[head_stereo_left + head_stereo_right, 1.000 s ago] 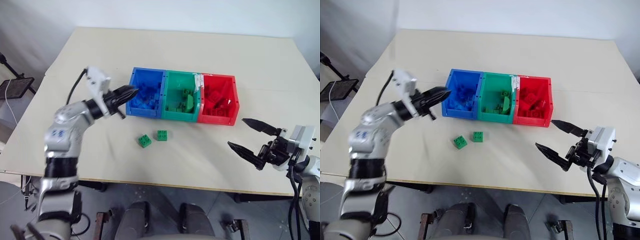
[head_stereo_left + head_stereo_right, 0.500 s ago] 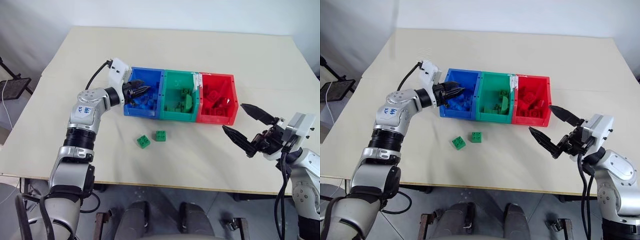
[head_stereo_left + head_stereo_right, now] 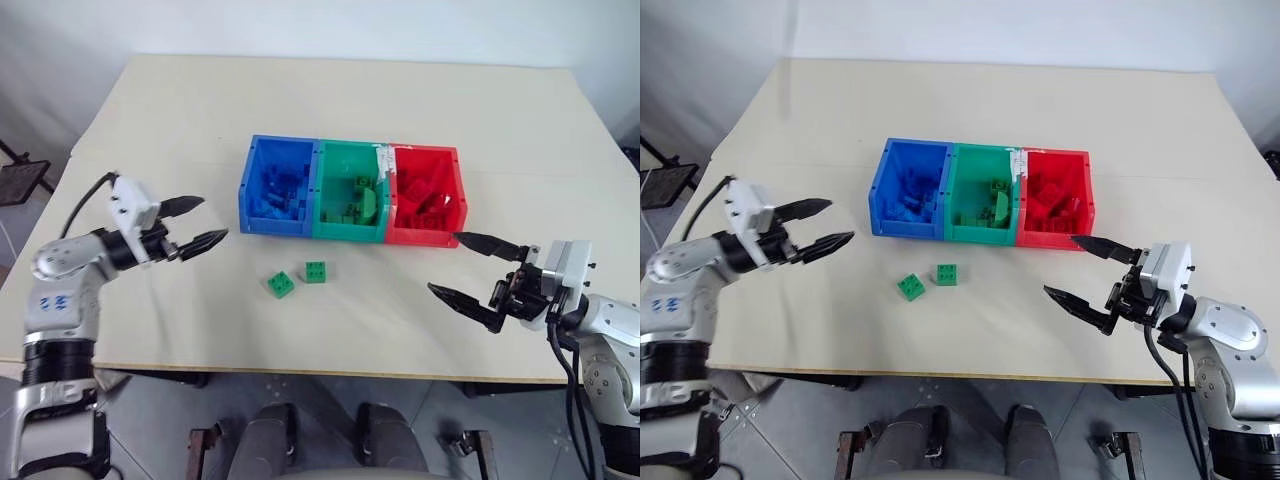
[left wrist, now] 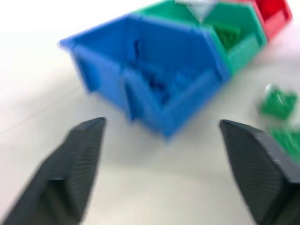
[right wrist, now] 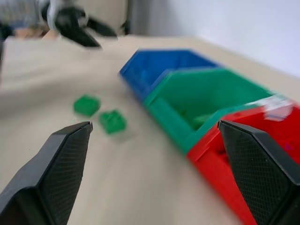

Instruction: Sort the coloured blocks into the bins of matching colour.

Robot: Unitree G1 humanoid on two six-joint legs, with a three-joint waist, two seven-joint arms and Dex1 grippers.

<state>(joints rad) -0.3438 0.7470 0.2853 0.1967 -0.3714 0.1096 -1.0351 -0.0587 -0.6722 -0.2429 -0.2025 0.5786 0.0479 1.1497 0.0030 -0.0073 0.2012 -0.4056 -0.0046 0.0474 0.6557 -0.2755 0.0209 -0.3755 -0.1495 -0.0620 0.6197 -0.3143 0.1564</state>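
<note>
Two green blocks [image 3: 281, 285] [image 3: 315, 271] lie side by side on the table, in front of the joined bins. The blue bin [image 3: 263, 228], green bin [image 3: 348, 234] and red bin [image 3: 426, 238] each hold several bricks of their own colour. My left gripper [image 3: 213, 217] hovers left of the blue bin, level, open and empty. My right gripper [image 3: 443, 262] is open and empty just in front of the red bin's right corner. In the right wrist view both green blocks [image 5: 112, 121] lie beyond the tip of its left finger.
The cream table [image 3: 400, 110] stretches wide behind the bins. Its front edge [image 3: 330, 372] runs close below both grippers. A dark stand [image 3: 20, 180] sits off the table's left side.
My left gripper was over the blue bin half a second ago. It has since pulled back to the left, and its jaws have spread wide. The right gripper stays open and has barely moved.
</note>
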